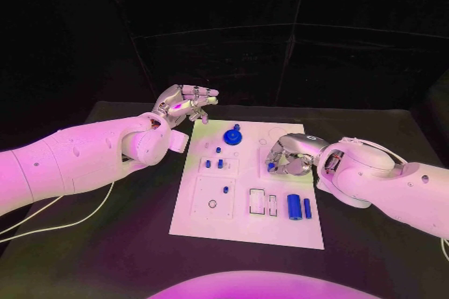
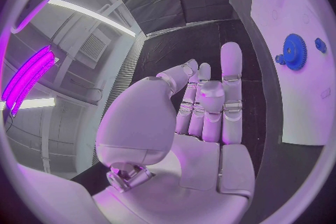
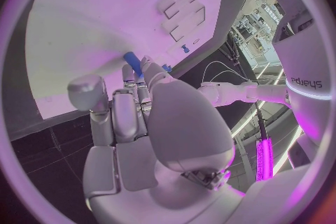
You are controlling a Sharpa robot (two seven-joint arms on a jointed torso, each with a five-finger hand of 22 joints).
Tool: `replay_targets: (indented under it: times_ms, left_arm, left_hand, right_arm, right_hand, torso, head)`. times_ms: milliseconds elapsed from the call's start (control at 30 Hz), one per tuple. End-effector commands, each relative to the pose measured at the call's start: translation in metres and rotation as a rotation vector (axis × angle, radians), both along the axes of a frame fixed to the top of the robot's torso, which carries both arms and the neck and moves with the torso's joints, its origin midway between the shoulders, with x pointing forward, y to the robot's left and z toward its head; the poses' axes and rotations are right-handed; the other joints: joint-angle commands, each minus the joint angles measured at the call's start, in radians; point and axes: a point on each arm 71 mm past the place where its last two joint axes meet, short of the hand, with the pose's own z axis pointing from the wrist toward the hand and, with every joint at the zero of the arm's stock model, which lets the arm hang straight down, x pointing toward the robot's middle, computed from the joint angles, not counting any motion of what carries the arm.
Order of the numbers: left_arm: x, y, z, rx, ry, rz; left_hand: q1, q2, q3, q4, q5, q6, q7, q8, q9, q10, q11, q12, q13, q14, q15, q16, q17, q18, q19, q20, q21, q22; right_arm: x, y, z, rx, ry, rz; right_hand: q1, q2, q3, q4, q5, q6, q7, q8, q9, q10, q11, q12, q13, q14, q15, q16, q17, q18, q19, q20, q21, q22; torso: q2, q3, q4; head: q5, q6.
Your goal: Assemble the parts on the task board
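Gear (image 1: 233,139) seated on board (image 1: 243,231); cylinders (image 1: 294,207) loose. My right hand (image 1: 286,157) pinches a peg (image 3: 133,63), left hand (image 1: 184,102) curled, empty.

**Both hands at the task board**

The left hand (image 1: 185,102) is held raised just beyond the far left corner of the task board (image 1: 211,216), fingers curled, nothing gripped. The right hand (image 1: 286,156) is lowered over its right half, a small blue part (image 3: 132,61) pinched.
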Motion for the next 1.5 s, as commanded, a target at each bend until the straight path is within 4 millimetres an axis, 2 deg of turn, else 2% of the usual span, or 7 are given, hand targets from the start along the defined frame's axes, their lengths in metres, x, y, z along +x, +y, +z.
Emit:
replay_targets:
  times_ms: [33, 300, 433, 967, 1167, 1367, 1500]
  left_arm:
    - [0.000, -0.001, 0.001, -0.007, -0.002, -0.012]
    - [0.000, 0.000, 0.001, -0.006, -0.001, -0.010]
    - [0.000, 0.001, 0.001, -0.006, -0.001, -0.009]
    - [0.000, 0.002, 0.001, -0.005, 0.000, -0.007]
    - [0.000, 0.001, 0.001, -0.006, 0.000, -0.009]
    - [0.000, 0.000, 0.001, -0.007, 0.000, -0.013]
    - [0.000, -0.002, 0.001, -0.008, 0.000, -0.016]
  left_hand:
    - [-0.002, 0.005, -0.006, 0.000, -0.002, -0.004, 0.003, 0.006, -0.001, -0.006, 0.001, 0.006, 0.002, -0.007, 0.000, -0.006, -0.001, 0.013, -0.004, 0.001, -0.006, -0.002]
    - [-0.003, 0.006, -0.007, 0.001, -0.002, -0.004, 0.003, 0.006, -0.001, -0.007, 0.001, 0.007, 0.002, -0.008, 0.001, -0.006, -0.001, 0.013, -0.005, 0.001, -0.006, -0.002]
    - [-0.003, 0.006, -0.007, 0.001, -0.002, -0.004, 0.003, 0.006, -0.001, -0.007, 0.001, 0.007, 0.002, -0.008, 0.001, -0.006, -0.001, 0.013, -0.005, 0.001, -0.006, -0.002]
    - [-0.005, 0.006, -0.008, 0.002, -0.002, -0.004, 0.004, 0.007, -0.001, -0.008, 0.002, 0.008, 0.002, -0.008, 0.001, -0.006, -0.002, 0.013, -0.005, 0.002, -0.007, -0.002]
    - [-0.005, 0.006, -0.008, 0.002, -0.002, -0.004, 0.004, 0.007, -0.001, -0.008, 0.002, 0.008, 0.002, -0.008, 0.001, -0.006, -0.002, 0.013, -0.005, 0.002, -0.007, -0.002]
    - [-0.005, 0.006, -0.008, 0.002, -0.002, -0.004, 0.004, 0.007, -0.001, -0.008, 0.002, 0.008, 0.002, -0.008, 0.001, -0.006, -0.002, 0.013, -0.005, 0.002, -0.007, -0.002]
    - [-0.005, 0.006, -0.008, 0.002, -0.002, -0.004, 0.004, 0.007, -0.001, -0.008, 0.002, 0.008, 0.002, -0.008, 0.001, -0.006, -0.002, 0.013, -0.005, 0.002, -0.007, -0.002]
  right_arm:
    - [0.000, 0.001, 0.001, -0.004, -0.027, -0.012]
    - [0.001, 0.000, 0.004, 0.007, -0.065, -0.038]
    - [-0.002, -0.002, 0.007, 0.021, -0.078, -0.042]
    - [-0.028, 0.004, 0.034, 0.161, -0.091, 0.004]
    - [-0.032, 0.028, 0.036, 0.189, -0.086, 0.062]
    - [-0.039, 0.067, 0.036, 0.215, -0.061, 0.162]
    - [-0.045, 0.089, 0.032, 0.217, -0.031, 0.218]
  right_hand:
    - [0.000, 0.013, 0.029, 0.003, -0.019, 0.017, -0.003, 0.006, 0.001, 0.018, -0.003, -0.011, 0.001, 0.030, -0.009, 0.006, 0.003, 0.004, 0.011, -0.001, 0.010, 0.012]
    - [-0.005, 0.001, 0.113, -0.001, -0.026, 0.045, -0.011, 0.013, -0.001, 0.048, -0.010, -0.037, 0.003, 0.032, -0.015, 0.016, 0.016, 0.000, 0.018, -0.009, 0.028, 0.040]
    - [-0.009, -0.004, 0.127, -0.002, -0.026, 0.049, -0.012, 0.014, -0.001, 0.052, -0.011, -0.042, 0.003, 0.032, -0.016, 0.017, 0.017, -0.001, 0.019, -0.010, 0.030, 0.044]
    - [-0.027, -0.031, 0.187, -0.010, -0.013, 0.055, -0.011, 0.012, -0.003, 0.066, -0.012, -0.061, 0.004, 0.033, -0.017, 0.022, 0.022, -0.002, 0.021, -0.012, 0.037, 0.052]
    - [-0.031, -0.037, 0.196, -0.013, -0.008, 0.056, -0.011, 0.012, -0.003, 0.068, -0.011, -0.064, 0.004, 0.033, -0.017, 0.023, 0.024, -0.002, 0.020, -0.012, 0.037, 0.053]
    - [-0.034, -0.040, 0.201, -0.014, -0.005, 0.057, -0.011, 0.012, -0.003, 0.070, -0.011, -0.065, 0.004, 0.033, -0.017, 0.024, 0.025, -0.002, 0.020, -0.012, 0.037, 0.052]
    - [-0.035, -0.042, 0.202, -0.015, -0.004, 0.057, -0.011, 0.011, -0.003, 0.070, -0.011, -0.066, 0.004, 0.033, -0.017, 0.024, 0.025, -0.002, 0.019, -0.013, 0.036, 0.051]
  torso:
    - [0.000, 0.0001, -0.0001]
    - [-0.001, 0.0001, 0.0007]
    - [-0.002, 0.0008, -0.0019]
    - [-0.002, -0.0005, 0.0021]
    - [-0.002, -0.0017, -0.0002]
    - [0.000, -0.0007, 0.0010]
    - [0.000, -0.0021, 0.0035]
  head:
    - [-0.001, -0.001]
    - [0.001, -0.003]
    - [0.002, -0.002]
    - [0.002, 0.005]
    - [0.009, 0.002]
    - [0.018, -0.002]
    - [0.021, -0.006]
